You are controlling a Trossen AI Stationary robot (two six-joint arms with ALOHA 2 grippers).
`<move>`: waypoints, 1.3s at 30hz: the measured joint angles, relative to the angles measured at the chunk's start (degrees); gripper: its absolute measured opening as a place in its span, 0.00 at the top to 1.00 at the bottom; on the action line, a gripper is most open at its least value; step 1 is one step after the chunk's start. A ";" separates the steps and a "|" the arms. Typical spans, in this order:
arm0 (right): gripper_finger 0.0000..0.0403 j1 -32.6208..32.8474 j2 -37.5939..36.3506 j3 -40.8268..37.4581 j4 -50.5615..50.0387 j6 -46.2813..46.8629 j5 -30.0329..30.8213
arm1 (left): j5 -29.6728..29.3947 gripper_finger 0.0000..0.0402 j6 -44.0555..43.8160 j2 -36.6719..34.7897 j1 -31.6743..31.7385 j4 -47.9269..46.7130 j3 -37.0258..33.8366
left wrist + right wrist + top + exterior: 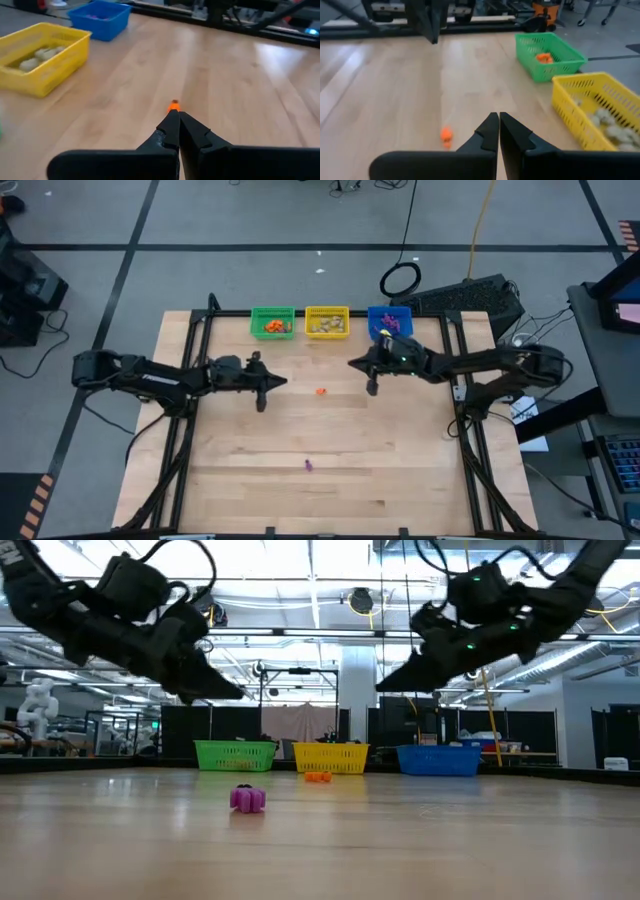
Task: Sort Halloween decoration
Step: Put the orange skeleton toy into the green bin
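A small orange trinket [320, 392] lies on the wooden table between the two arms, and it shows as the orange trinket [173, 105] in the left wrist view and as the orange trinket [446, 135] in the right wrist view. Nearer the front edge lies a purple trinket [309, 465], large in the low view as the purple trinket [247, 799]. My left gripper [283, 381] hangs shut above the table, left of the orange trinket, and is empty. My right gripper [352, 363] hangs shut to its right, also empty.
Three baskets stand in a row at the far edge: green [272, 322] with orange pieces, yellow [327, 321] with pale pieces, blue [390, 321] with purple pieces. Bare wood lies around both loose trinkets. Black frame rails [185, 420] run along the table's sides.
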 joint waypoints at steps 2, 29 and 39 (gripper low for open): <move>1.00 0.42 -2.05 -2.65 0.23 0.00 0.00 | 0.02 1.00 0.44 2.69 -1.15 0.13 2.13; 1.00 2.62 -7.08 -18.40 20.15 1.89 0.01 | -0.12 0.97 1.90 36.08 -7.38 -2.54 29.58; 1.00 5.57 -7.00 -18.39 20.99 1.77 1.73 | -2.94 0.71 3.38 42.39 -8.06 -2.44 35.89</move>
